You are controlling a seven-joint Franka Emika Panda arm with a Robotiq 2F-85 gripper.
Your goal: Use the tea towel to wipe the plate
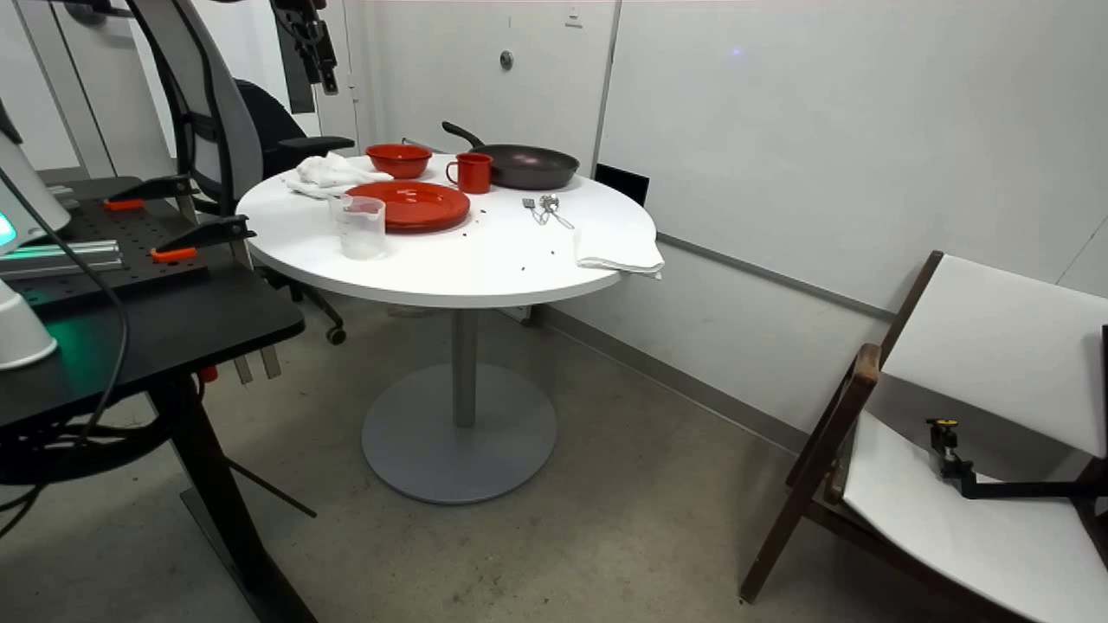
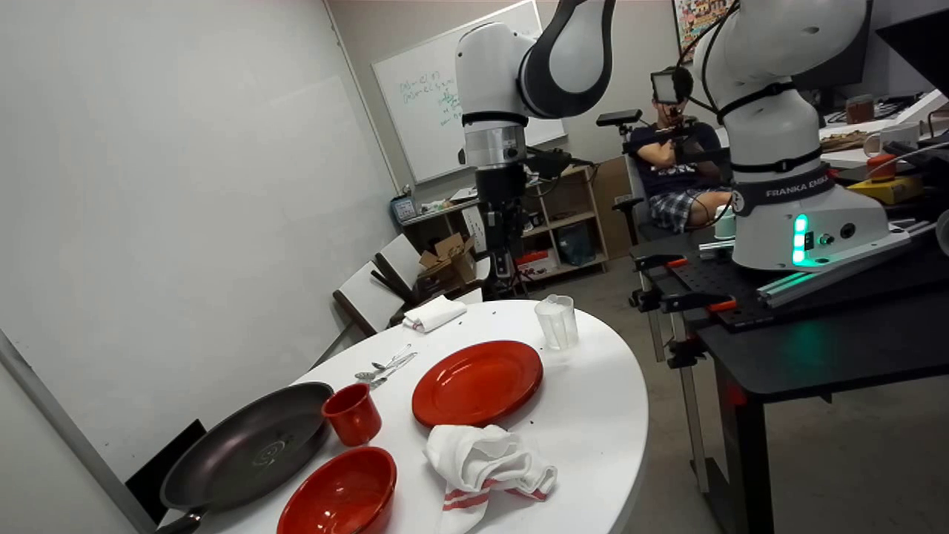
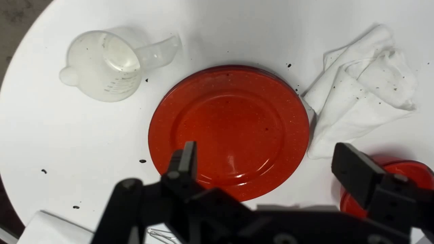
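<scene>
Jaws gape; plate (image 3: 230, 132) specks (image 3: 266, 129) show (wrist view only).

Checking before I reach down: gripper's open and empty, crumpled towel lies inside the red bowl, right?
Not in the red bowl: the wrist view shows the crumpled towel on the table beside the red plate. The gripper is open and empty.

I can read "FRANKA EMIKA" on the robot base (image 2: 808, 222). Green handwriting on whiteboard (image 2: 422, 104), white letters on shirt (image 2: 680, 172), printed scale on measuring cup (image 3: 101, 67): too small or blurred for me.
</scene>
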